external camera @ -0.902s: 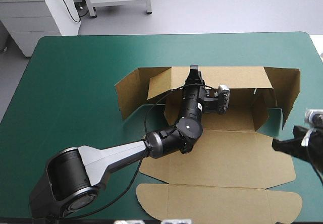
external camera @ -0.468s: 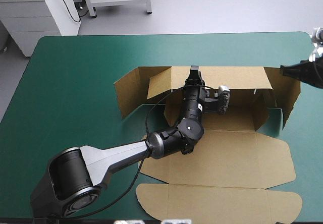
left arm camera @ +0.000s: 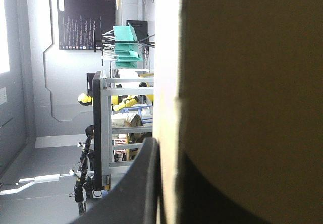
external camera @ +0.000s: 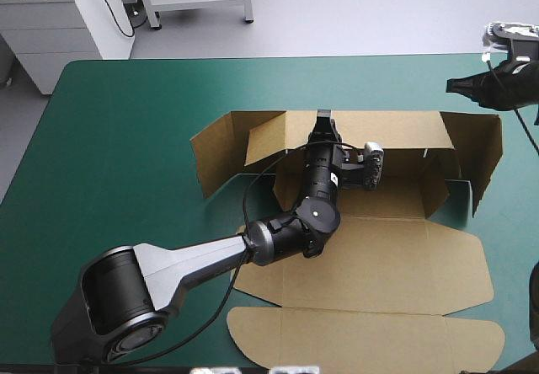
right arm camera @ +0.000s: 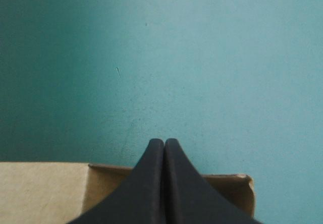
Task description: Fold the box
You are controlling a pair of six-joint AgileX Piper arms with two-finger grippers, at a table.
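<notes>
The brown box (external camera: 379,248) lies mid-table with its far wall and side flaps raised and its lid flat toward the front edge. My left gripper (external camera: 322,121) reaches across the box floor to the top of the far wall. In the left wrist view this gripper (left arm camera: 169,151) is shut on the box, the board (left arm camera: 242,82) standing between its fingers, one black finger (left arm camera: 144,188) showing beside it. My right gripper (external camera: 459,85) hovers shut above the table near the box's far right corner. In its own view the right gripper (right arm camera: 164,142) points over the teal-green cover, with a box flap (right arm camera: 45,188) below it.
The teal-green cover (external camera: 118,138) stretches wide to the left of the box and in a strip along the far edge. The lid's rounded front flap (external camera: 362,336) lies close to the table's front edge. The right side flap (external camera: 484,151) stands upright under the right gripper.
My right gripper has swung from beside the lid's right edge away to the far right corner of the box. The left arm and the box have stayed put.
</notes>
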